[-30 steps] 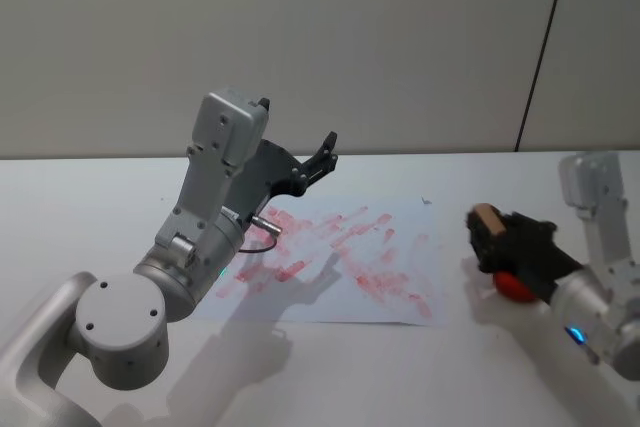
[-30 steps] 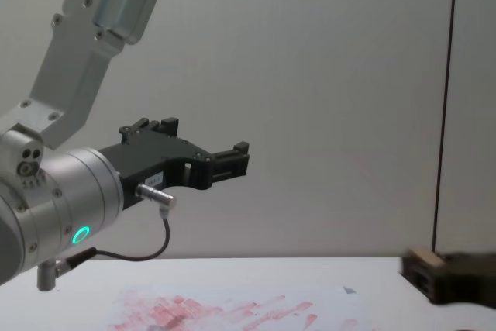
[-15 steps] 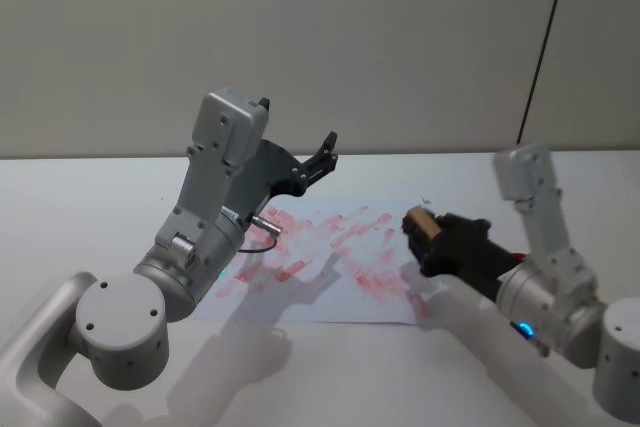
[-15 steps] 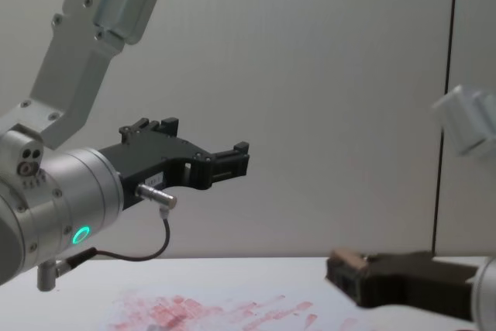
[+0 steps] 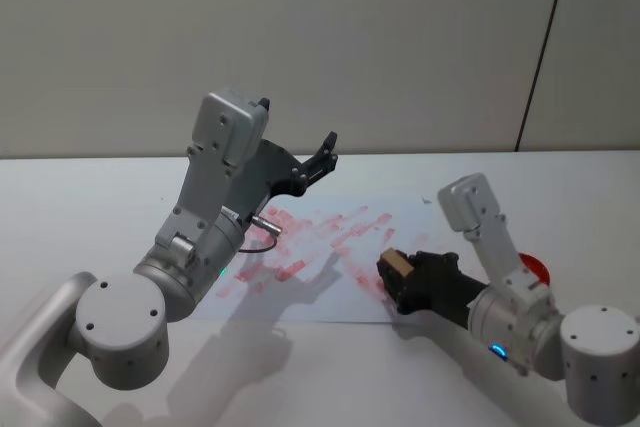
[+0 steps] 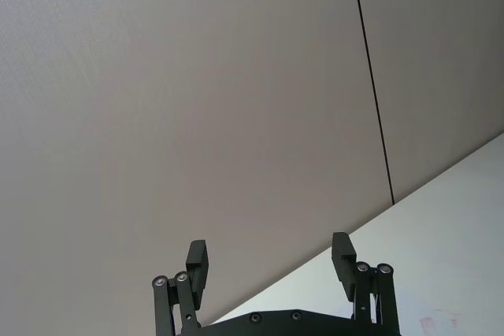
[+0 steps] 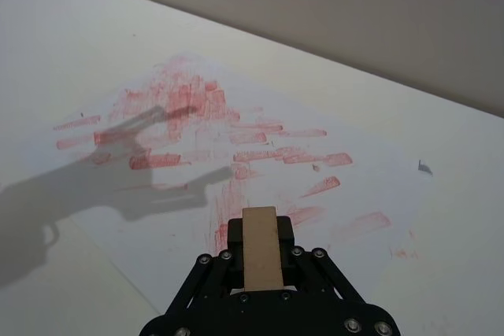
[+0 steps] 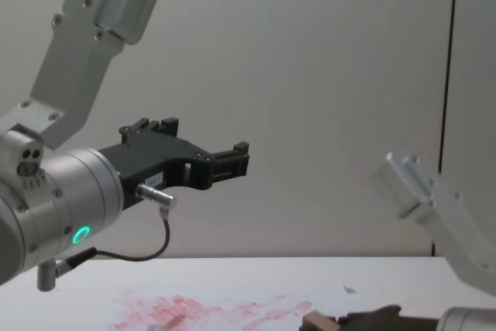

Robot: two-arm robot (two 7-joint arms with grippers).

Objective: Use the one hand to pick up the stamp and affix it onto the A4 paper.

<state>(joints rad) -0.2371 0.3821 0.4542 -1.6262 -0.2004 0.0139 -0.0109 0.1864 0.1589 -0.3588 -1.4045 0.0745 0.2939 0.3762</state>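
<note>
Over the last second our right arm (image 5: 520,312) swung in from the right side of the table (image 5: 80,197) and dropped. The right gripper (image 5: 400,285) now sits low over the near-right part of the A4 paper (image 5: 330,232), and in the chest view it has sunk to the bottom edge. It's clenched on the wooden stamp (image 7: 261,245), with the block sticking out past the fingertips. Pick-up looks done and we're into the press step; can't tell if the stamp touches the sheet yet. The sheet is crowded with red marks, barer toward its right edge. Left arm (image 5: 200,217) hasn't moved. It's raised over the paper's far-left part with the left gripper (image 6: 269,251) spread wide and empty, well apart from the right one; only its shadow crosses the sheet. Nothing seems to block the descent. Red disc (image 5: 532,269), likely the ink pad, sits on the table behind the right arm, off the paper. Small dark speck (image 7: 425,167) by the far-right corner.
</note>
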